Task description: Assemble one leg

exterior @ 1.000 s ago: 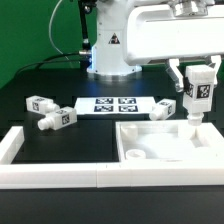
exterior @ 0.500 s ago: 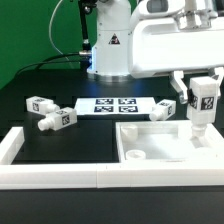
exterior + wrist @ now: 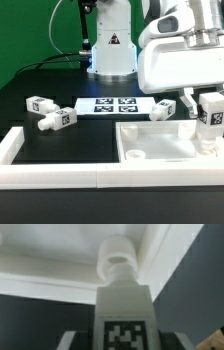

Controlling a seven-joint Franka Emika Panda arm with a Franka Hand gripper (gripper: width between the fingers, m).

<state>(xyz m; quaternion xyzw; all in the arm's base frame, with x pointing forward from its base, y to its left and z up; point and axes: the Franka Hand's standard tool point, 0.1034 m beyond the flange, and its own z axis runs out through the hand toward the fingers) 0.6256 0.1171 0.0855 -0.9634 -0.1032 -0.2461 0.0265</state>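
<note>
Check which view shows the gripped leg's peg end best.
Wrist view: the leg fills the frame, peg end clear against the tabletop. Exterior view shows the leg small at its right edge, between the fingers, peg detail lost.

white leg (image 3: 211, 120) with black-and-white tag (image 3: 122, 336), black table (image 3: 60, 145)

**Exterior view.** The marker board (image 3: 114, 104) lies mid-table, before the arm's base (image 3: 110, 58). To the view's left of the board lie the outer leg (image 3: 38, 104) and, nearer the camera, the inner leg (image 3: 58, 120). The third leg (image 3: 165, 108) lies just beside the board's right end. The tabletop (image 3: 160, 142) lies at the near right. Over its near right corner the held leg (image 3: 210, 135) stands upright between the fingers of the gripper (image 3: 209, 108).

**Wrist view.** The held leg (image 3: 120, 297) points into that corner of the tabletop (image 3: 50, 258) — whether they touch cannot be told.
</note>
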